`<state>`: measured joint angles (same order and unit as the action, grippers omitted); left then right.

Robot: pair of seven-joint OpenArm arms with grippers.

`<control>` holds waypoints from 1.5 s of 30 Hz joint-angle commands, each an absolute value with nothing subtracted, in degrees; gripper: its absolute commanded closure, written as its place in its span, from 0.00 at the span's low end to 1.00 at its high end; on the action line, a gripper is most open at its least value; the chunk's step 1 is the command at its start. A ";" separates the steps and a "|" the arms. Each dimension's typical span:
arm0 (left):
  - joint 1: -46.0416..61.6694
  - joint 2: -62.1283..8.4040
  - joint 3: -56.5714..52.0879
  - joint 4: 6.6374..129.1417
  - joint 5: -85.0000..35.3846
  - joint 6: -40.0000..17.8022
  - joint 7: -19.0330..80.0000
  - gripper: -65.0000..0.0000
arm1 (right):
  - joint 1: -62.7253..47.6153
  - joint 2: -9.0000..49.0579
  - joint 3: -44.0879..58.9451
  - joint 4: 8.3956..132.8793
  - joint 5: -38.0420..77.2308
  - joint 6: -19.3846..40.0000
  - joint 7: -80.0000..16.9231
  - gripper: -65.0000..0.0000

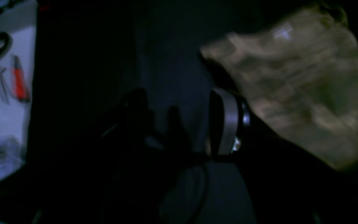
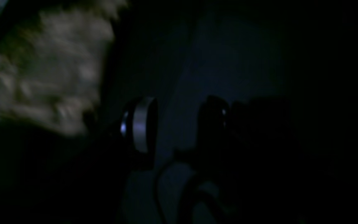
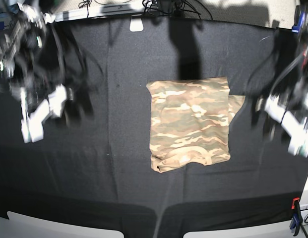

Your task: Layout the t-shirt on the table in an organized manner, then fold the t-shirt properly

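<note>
- Black cloth covers the surface [image 3: 119, 163] all around the t-shirt [image 3: 191, 124], and nearest the base camera, below the shirt's hem, it lies bare out to the red clamp [image 3: 294, 204] at the corner.
- The camouflage t-shirt lies flat near the middle of the surface, folded into a rough rectangle; a flap pokes out past its edge on my left-arm side, so I judge the fold unfinished.
- My left fingers [image 3: 285, 121] move beside the shirt, well apart from that flap, parted with nothing between them; in the left wrist view the shirt sits off to one side of my fingers [image 1: 225, 124], not in them.
- My right fingers [image 3: 42, 111] move on the shirt's other side, farther off, also parted and empty; the right wrist view shows only dark cloth between my fingers [image 2: 141, 124].
- I judge both arms are drawing quickly clear of the shirt, leaving it as it lies.
- Beyond the shirt, at the far edge, sit a white tab [image 3: 136, 24] and cables [image 3: 163, 6].
</note>
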<state>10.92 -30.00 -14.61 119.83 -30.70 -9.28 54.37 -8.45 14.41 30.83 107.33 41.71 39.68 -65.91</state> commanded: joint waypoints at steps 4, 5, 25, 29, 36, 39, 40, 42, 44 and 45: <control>18.20 -30.83 -19.64 121.89 -32.03 -11.49 55.18 0.54 | -16.82 18.35 31.18 111.81 42.41 40.00 -64.88 0.62; 20.16 -30.83 -20.38 122.85 -32.05 -12.36 55.70 0.54 | -18.98 18.76 31.18 113.08 42.17 40.00 -64.88 0.62; 63.02 -30.00 -23.00 133.14 -31.68 -23.40 55.83 0.54 | -60.49 12.25 40.75 130.13 43.48 40.00 -63.29 0.62; 65.12 -29.85 -19.94 124.62 -31.55 -25.39 54.17 0.54 | -63.20 12.08 37.45 125.75 37.91 40.00 -60.07 0.62; 54.48 -28.21 -3.64 94.50 -16.58 -27.00 43.09 0.54 | -59.94 17.69 21.10 104.27 24.27 40.00 -49.25 0.62; 46.76 -25.54 3.22 77.97 -11.75 -27.00 38.68 0.54 | -55.18 21.54 12.08 91.48 19.77 40.00 -43.81 0.62; 44.18 -24.43 5.08 72.27 -10.02 -27.00 37.10 0.54 | -53.06 22.72 9.26 86.89 19.16 40.00 -41.65 0.62; 38.96 -21.98 8.01 60.75 -6.74 -27.03 32.40 0.54 | -48.53 24.47 4.23 77.65 17.52 37.47 -37.19 0.62; 33.76 -19.18 9.56 49.52 -4.19 -27.00 27.33 0.54 | -43.86 25.32 -0.40 68.45 15.09 35.46 -30.81 0.62; 31.29 -17.85 9.85 44.23 -2.46 -27.00 24.93 0.54 | -41.50 25.45 -2.46 63.96 13.58 35.44 -27.35 0.62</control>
<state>30.46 -17.19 9.80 43.57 -2.31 -26.74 24.32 -40.75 24.91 -2.74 63.07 13.30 35.07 -26.55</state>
